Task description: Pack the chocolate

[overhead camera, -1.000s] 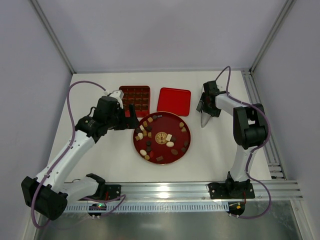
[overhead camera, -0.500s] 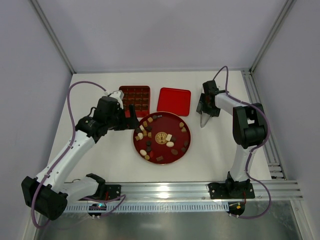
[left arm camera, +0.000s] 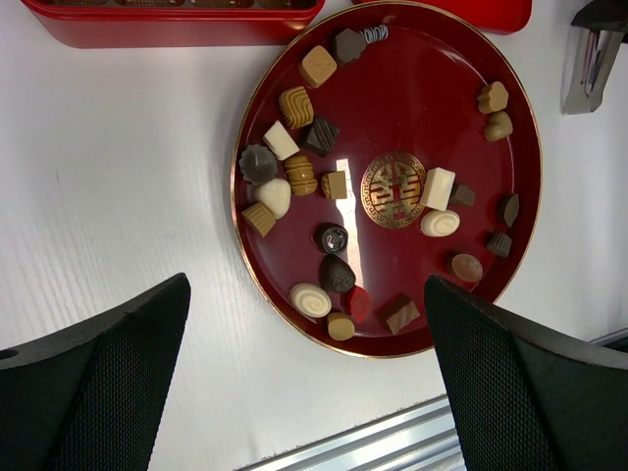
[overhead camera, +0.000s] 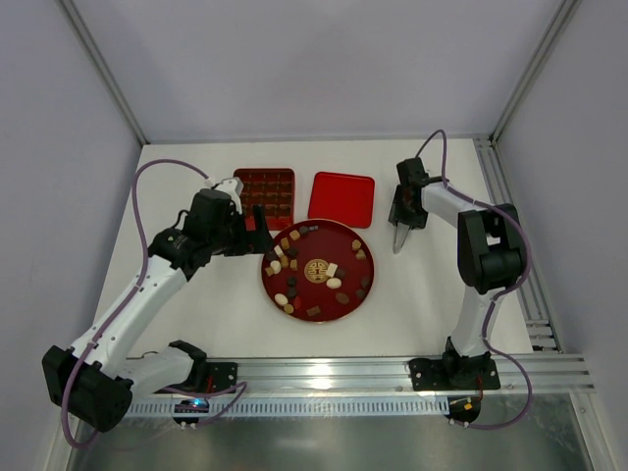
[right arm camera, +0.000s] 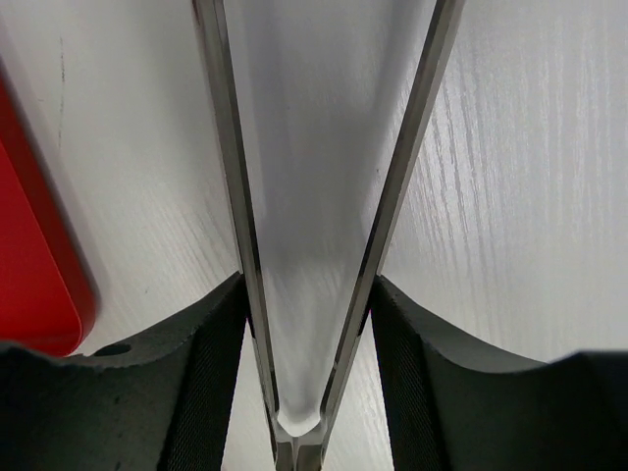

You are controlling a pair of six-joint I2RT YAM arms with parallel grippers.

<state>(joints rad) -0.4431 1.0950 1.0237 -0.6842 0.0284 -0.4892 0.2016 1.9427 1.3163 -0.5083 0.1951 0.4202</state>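
Note:
Several chocolate pieces [overhead camera: 291,263], dark brown, tan and cream-white, lie scattered on the round red plate [overhead camera: 345,304] with a gold emblem; they also show in the left wrist view [left arm camera: 312,299]. My left gripper [overhead camera: 258,222] hovers at the plate's left edge, open and empty, its fingers [left arm camera: 98,383] wide apart. My right gripper [overhead camera: 401,214] is right of the plate and closing on metal tongs [overhead camera: 397,237]. In the right wrist view the tongs [right arm camera: 228,177] point away from me, spread open over the bare table.
The square red box with grid compartments [overhead camera: 265,190] stands behind the plate on the left, and its compartments look dark. A flat red lid [overhead camera: 341,197] lies beside it and also shows in the right wrist view [right arm camera: 29,245]. An aluminium rail [overhead camera: 324,371] runs along the near edge.
My right gripper has squeezed the tongs narrower. The left arm and the chocolates have not moved.

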